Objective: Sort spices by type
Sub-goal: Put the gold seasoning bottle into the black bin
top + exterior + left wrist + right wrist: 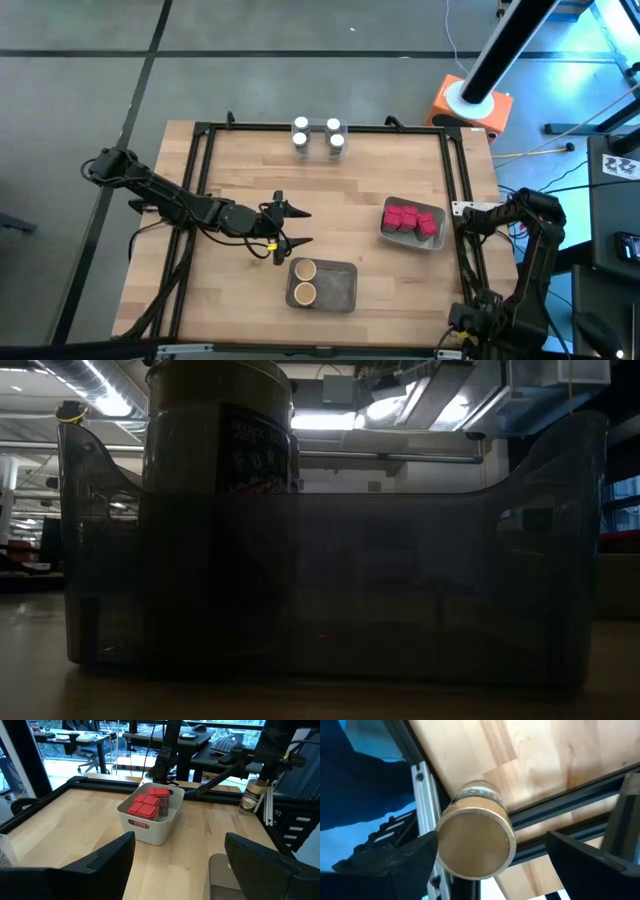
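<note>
Hovering at frame centre, your left gripper (296, 227) gapes empty just above the grey tray (341, 287) holding two tan-topped jars (304, 281). Your right gripper (490, 852), parked lower right, straddles a loose tan-lidded jar (476, 840), unclamped; lifting could topple it.

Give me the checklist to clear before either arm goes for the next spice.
1. Left claw open and empty over bare table: ok.
2. Right claw open, with the stray tan-topped jar between its fingers at the table's right rail: ok; contact cannot tell.
3. Red packs together in their grey tray: ok.
4. White-capped jars grouped at the far edge: ok.
5. Every tan-topped jar in the near tray: not ok, only two jars are in it.
</note>
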Controlling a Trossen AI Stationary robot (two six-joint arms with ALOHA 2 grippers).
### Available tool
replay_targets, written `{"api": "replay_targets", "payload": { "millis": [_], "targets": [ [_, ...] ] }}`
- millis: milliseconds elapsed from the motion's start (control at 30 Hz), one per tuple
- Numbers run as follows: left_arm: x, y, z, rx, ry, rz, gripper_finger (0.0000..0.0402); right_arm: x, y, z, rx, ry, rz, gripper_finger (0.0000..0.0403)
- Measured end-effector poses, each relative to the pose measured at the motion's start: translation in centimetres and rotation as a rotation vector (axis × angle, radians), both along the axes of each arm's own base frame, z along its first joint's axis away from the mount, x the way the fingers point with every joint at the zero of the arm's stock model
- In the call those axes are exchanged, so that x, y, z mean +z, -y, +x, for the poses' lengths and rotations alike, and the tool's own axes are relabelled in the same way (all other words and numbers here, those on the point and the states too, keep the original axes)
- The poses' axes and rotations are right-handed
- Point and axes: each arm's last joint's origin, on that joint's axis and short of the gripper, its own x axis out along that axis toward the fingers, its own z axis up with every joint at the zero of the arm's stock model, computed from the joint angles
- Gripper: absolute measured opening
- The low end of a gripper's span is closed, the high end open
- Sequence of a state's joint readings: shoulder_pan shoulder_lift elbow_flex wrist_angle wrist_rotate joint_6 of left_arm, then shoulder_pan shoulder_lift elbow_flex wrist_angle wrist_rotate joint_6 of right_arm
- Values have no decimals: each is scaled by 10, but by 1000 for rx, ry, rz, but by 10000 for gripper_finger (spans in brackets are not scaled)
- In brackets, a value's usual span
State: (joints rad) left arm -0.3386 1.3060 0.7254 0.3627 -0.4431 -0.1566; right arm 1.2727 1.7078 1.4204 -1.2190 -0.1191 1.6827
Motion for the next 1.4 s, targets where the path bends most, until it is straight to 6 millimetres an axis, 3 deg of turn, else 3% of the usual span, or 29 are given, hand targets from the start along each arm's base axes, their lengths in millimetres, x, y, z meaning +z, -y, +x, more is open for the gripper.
{"api": "replay_targets", "payload": {
  "millis": [167,433,967,1233,1400],
  "targets": [
    [0,0,0,-1,0,3,292,11,6,1,-26,12,34,367],
    [0,0,0,-1,-1,6,292,12,1,3,-27,16,94,367],
    [0,0,0,-1,-1,7,292,-20,-9,2,42,-58,34,367],
    [0,0,0,-1,-1,7,292,-22,-9,2,38,-77,28,367],
    [0,0,0,-1,-1,7,292,-22,-8,1,37,-91,18,328]
  ]
}}
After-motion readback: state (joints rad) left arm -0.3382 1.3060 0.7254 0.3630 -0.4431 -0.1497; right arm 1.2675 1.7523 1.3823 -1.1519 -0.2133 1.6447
